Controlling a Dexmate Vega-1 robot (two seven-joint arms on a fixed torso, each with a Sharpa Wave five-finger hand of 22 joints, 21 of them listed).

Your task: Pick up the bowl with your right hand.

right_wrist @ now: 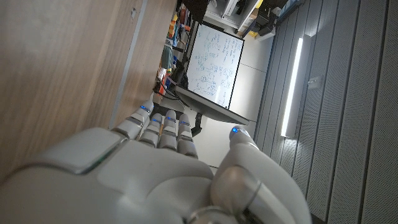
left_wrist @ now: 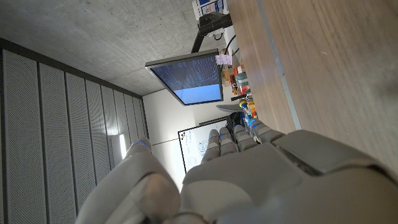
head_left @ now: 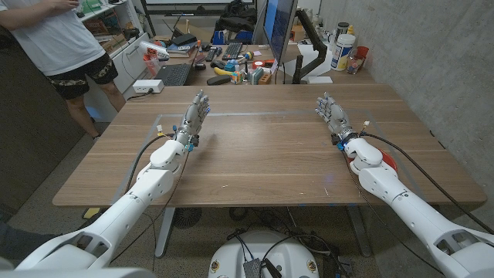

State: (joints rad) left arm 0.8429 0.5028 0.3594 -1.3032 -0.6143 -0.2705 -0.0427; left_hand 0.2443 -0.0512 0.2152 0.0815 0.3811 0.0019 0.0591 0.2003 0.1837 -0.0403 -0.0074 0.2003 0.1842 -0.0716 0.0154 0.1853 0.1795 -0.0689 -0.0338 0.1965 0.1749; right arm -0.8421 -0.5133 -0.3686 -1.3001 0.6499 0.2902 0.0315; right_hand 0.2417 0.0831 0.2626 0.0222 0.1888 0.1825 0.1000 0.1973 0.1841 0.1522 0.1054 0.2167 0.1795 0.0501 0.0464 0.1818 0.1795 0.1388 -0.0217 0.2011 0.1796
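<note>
Bowl: not plainly seen. A red rounded thing (head_left: 389, 162) peeks out from behind the right forearm at the picture's right, on the table (head_left: 262, 147) close to its right edge. It is mostly hidden by the arm, so I cannot tell whether it is the bowl.

Right hand (head_left: 332, 114): upper right of the tabletop, well ahead of the red thing and apart from it. Fingers stretched forward toward the far edge, holding nothing. In the right wrist view the right hand (right_wrist: 143, 174) shows its palm side, fingers straight and side by side, thumb set off to one side, wood alongside them.

Left hand (head_left: 194, 116): upper left of the tabletop, fingers likewise straight and pointing to the far edge, nothing in them. In the left wrist view the left hand (left_wrist: 261, 180) shows its palm side, with wood beside it.

Open room: a broad stretch of bare wood lies between the two hands and runs down to the near edge. A faint pale line (head_left: 255, 114) crosses the table near the fingertips, parallel to the far edge.

Edges: both forearms cross the near edge at the bottom corners. Beyond the far edge stands a cluttered desk (head_left: 231, 62) with a monitor (head_left: 279, 27). A person (head_left: 58, 46) stands at the upper left, off the table's left corner.
</note>
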